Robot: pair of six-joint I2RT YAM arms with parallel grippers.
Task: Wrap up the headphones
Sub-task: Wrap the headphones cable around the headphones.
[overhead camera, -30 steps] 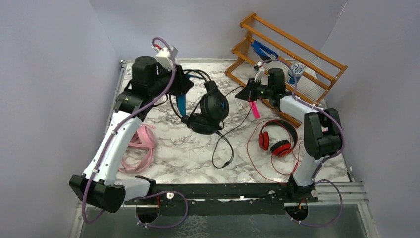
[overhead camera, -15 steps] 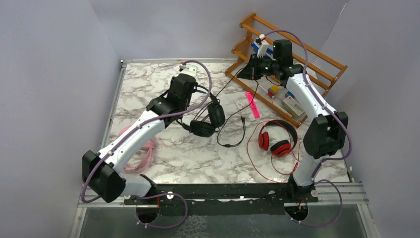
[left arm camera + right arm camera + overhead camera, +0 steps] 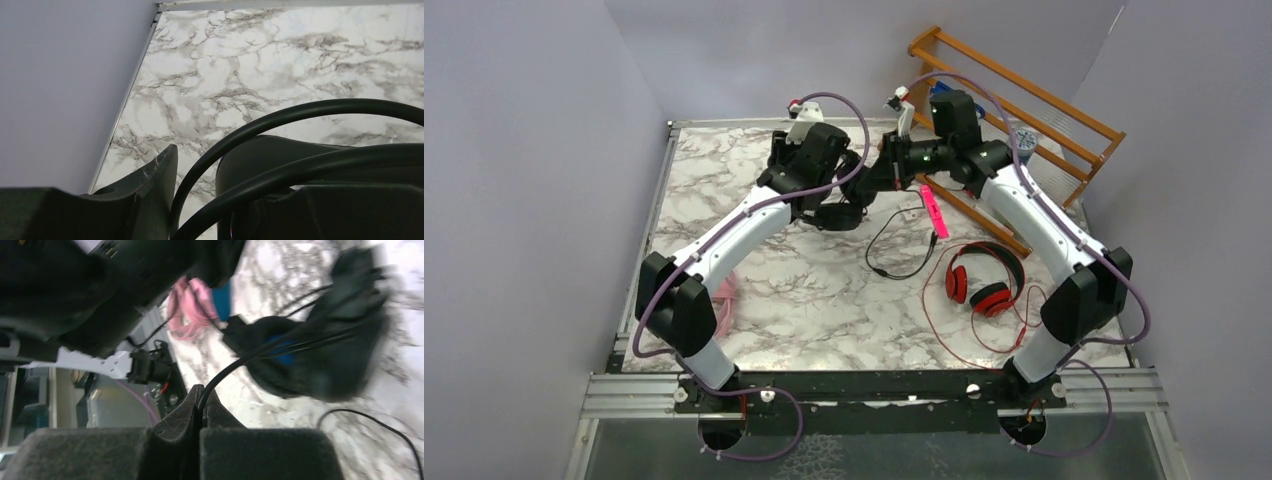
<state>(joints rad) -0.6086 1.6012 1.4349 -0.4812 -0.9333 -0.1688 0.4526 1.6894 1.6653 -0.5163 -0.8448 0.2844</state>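
The black headphones with a blue headband (image 3: 836,214) hang at the far centre of the table, held by my left gripper (image 3: 834,196), which is partly open around them. In the left wrist view the headband's two black tubes pass between my left gripper's fingers. My right gripper (image 3: 886,178) is just right of them and shut on their thin black cable (image 3: 225,374). The cable's slack loops on the table (image 3: 902,255). The red headphones (image 3: 984,285) lie at the right. The pink headphones (image 3: 724,298) lie mostly hidden behind my left arm.
A wooden rack (image 3: 1014,110) stands at the far right corner, behind my right arm. A pink marker-like item (image 3: 934,212) lies in front of it. The red headphones' thin red cable (image 3: 944,330) spreads over the table's right front. Walls close in on the left and back.
My left arm has swung the black headphones to the far centre. My right gripper has moved left from the rack, with the cable in it, close to the headphones.
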